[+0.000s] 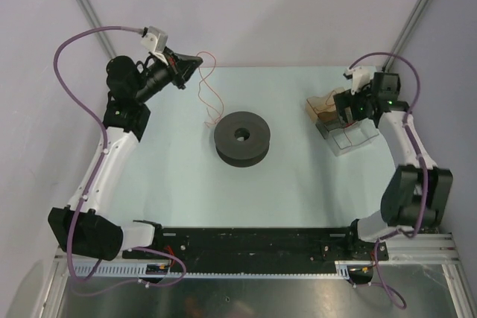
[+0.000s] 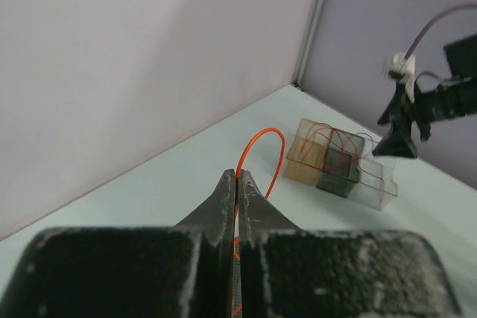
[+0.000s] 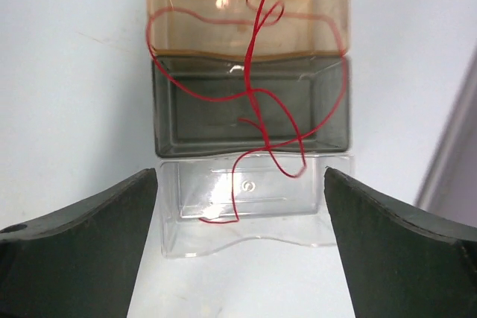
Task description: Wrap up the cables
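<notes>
Left hand (image 2: 237, 184) clenched on cable (image 2: 268, 129), upper left of top view. Right hand (image 3: 240, 176) released above second cable (image 3: 257, 94) lying across bins (image 3: 171, 139), right side. Pinch strand squarely; carry toward centre spool (image 1: 241, 138) without snagging.

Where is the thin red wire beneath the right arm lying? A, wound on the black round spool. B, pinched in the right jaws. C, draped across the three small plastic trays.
C: the right wrist view shows the thin red wire looping over the amber, grey and clear plastic trays, with the right gripper hanging above, jaws wide open.
</notes>
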Motion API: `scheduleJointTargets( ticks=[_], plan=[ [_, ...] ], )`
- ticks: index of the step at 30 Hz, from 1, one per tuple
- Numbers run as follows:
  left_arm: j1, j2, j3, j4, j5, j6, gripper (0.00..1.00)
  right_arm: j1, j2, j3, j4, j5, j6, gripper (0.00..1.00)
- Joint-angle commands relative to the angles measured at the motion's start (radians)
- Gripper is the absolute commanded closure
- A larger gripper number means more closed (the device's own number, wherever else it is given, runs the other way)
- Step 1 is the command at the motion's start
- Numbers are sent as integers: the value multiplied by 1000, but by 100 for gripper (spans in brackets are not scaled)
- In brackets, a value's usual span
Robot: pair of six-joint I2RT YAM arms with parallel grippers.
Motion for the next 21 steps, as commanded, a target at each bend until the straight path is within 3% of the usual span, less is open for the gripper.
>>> scheduleJointTargets(
  ticks=[1,6,9,15,21],
  plan=[
    [4,-56,43,-12,134,18,100,-1,-213,16,-27,-131,-60,1],
    [-8,-65,81,-11,179,-19,100,72,-309,18,49,-288,32,1],
    [-23,-66,99,-11,185,-36,100,200,-310,29,131,-337,129,1],
    [-64,-75,85,-10,142,-20,100,489,-244,83,296,-373,258,1],
    [-98,-83,61,-7,98,-42,100,673,-115,119,460,-340,304,1]
  ],
)
